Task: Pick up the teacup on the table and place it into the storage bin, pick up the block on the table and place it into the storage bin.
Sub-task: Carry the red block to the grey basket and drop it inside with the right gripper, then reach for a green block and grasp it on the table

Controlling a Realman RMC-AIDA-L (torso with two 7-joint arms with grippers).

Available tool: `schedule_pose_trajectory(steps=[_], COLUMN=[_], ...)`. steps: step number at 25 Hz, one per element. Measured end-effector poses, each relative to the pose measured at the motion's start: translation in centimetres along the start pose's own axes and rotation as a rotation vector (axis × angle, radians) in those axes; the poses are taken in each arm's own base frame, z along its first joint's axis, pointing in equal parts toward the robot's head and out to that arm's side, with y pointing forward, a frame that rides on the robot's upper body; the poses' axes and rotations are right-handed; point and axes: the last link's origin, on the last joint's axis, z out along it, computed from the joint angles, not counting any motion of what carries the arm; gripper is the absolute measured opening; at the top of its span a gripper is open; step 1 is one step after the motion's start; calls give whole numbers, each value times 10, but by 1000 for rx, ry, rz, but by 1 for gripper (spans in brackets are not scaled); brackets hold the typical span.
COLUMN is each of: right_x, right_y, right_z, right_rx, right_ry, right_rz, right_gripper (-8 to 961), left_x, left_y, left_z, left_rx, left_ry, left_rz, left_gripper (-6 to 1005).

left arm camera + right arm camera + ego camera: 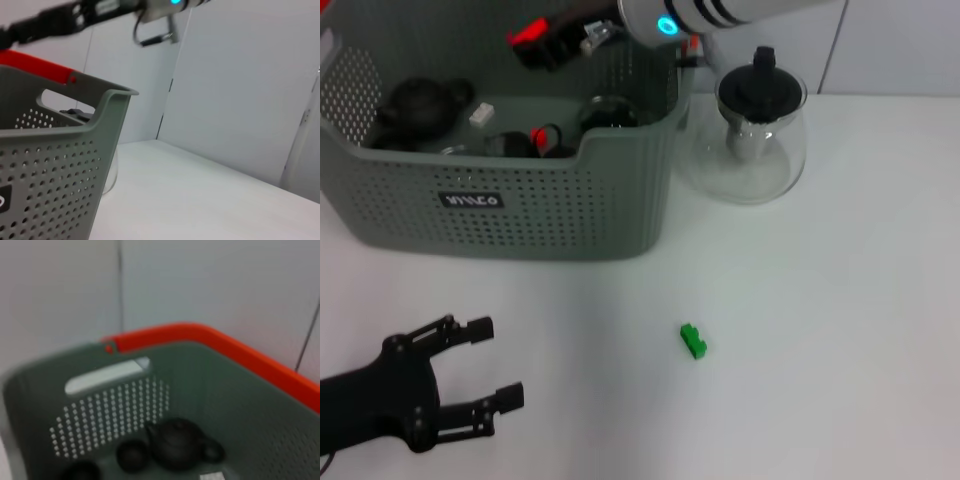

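Observation:
The grey perforated storage bin point(560, 205) stands at the back left, and its orange-red handle point(235, 352) shows in the right wrist view. My right gripper point(552, 40) hangs over the inside of the bin. On the bin floor a small dark teacup point(131, 456) lies beside a dark teapot point(177, 442). The green block point(693, 340) lies on the white table, in front of the bin and to the right. Near the front left edge, my left gripper point(500, 360) stands open and empty, well left of the block.
A glass teapot with a black lid point(756, 130) stands just right of the bin. Several dark items and a small white piece point(482, 114) lie inside the bin. A white wall point(240, 85) rises behind the table.

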Motion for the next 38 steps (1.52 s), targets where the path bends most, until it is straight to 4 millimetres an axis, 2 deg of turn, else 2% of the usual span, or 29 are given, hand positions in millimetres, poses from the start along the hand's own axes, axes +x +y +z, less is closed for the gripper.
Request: schedule_pose_trajectory(steps=[4,7,9,12,15,18,20,24,27,30,33,34,35,37,38], right_x=[2,3,1,6,39,80,108,160,182,185,176,165,165,154,144], right_y=[-1,-6,-10,-19,-17,-10,-7,1,5,5,2,5,5,13,22], right_z=[0,-13,-34,-81,-126,-162,-187,-220,-225,-214,-196,-182,-182,-167,-153], right_rx=[0,-6,-9,2,-43,-148,-243,-406,-439,-434,-407,-411,-411,-439,-456], right_ry=[4,-55,-153,-340,-462,-477,-419,-178,-28,114,257,343,343,417,471], right_rz=[-34,-18,19,90,108,99,116,139,103,60,24,-18,-18,-92,-177], right_gripper=[534,555,599,665,730,796,840,929,919,912,912,912,911,911,911], left_x=[-1,-1,-1,-1,-2,-1,-1,-1,0,0,0,0,0,-1,-1], left_y=[1,1,1,1,1,0,-1,-2,-2,-3,-2,-2,-2,-2,-2], left_z=[0,0,0,-1,-3,-2,-2,-3,-3,-3,-3,-3,-3,-3,-3], left_rx=[1,1,-1,4,12,12,12,14,14,14,14,14,14,15,15], left_ry=[2,3,4,5,8,6,3,-2,-4,-4,-3,-3,-3,-3,-3], left_rz=[-6,-5,-5,-8,-10,-7,-9,-12,-10,-10,-10,-11,-12,-13,-13], left_gripper=[921,921,921,921,921,921,921,921,921,921,921,921,921,920,920])
